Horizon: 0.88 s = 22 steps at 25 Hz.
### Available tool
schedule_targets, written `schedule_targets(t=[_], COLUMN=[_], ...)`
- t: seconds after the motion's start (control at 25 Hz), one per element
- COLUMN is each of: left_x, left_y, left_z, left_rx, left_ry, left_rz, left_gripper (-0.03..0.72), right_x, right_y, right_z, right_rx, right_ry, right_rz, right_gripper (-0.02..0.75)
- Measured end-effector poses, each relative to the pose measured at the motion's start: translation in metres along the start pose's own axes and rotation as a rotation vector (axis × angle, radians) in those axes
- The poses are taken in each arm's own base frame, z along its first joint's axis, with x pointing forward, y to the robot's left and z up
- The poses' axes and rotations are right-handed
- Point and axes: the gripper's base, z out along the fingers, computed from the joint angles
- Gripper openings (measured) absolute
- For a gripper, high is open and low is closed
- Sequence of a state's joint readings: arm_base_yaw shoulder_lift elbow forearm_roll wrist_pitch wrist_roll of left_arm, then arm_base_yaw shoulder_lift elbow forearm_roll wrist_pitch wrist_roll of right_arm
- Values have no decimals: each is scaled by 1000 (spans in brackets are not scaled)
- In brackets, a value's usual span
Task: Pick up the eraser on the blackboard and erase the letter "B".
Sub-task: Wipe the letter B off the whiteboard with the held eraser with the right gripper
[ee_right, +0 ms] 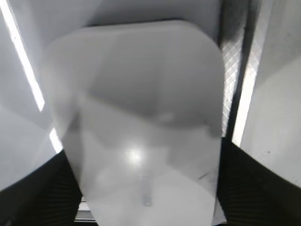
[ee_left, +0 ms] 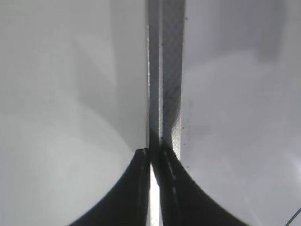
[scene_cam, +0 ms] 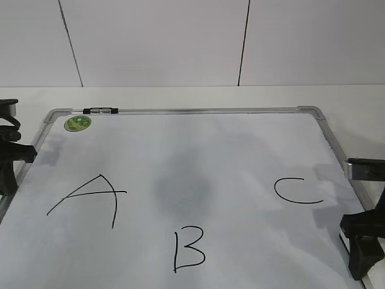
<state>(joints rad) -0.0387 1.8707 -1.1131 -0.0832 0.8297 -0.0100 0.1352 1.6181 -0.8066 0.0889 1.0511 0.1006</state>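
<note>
The right gripper (ee_right: 148,188) has its two sides apart around the white eraser (ee_right: 141,117) at the blackboard's (scene_cam: 198,144) near right edge, so squeeze it snugly, then lift toward the letter "B" (scene_cam: 188,249).

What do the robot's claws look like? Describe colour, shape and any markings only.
Both are matte black plastic. The left claw shows chunky, angular black parts; in its wrist view the fingers are straight and tapered. The right claw is blocky and black, with a grey metallic piece above it. No cables or markings are visible.
</note>
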Motion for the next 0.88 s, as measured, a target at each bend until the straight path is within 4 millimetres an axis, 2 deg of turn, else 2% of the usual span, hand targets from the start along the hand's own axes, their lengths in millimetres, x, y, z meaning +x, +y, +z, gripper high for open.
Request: schedule_targets(t=[0.24,0.64,0.88], left_x=[0,0,0], left_y=[0,0,0], left_z=[0,0,0], left_rx=[0,0,0], left_ry=[0,0,0], left_rz=[0,0,0], left_gripper=[25,26,27], right_x=[0,-1,-4], right_y=[0,0,1], right_z=[0,-2,-17], right_rx=[-2,1,13], right_ry=[0,0,21], right_rz=[1,0,-2], right_gripper=[563,555,554])
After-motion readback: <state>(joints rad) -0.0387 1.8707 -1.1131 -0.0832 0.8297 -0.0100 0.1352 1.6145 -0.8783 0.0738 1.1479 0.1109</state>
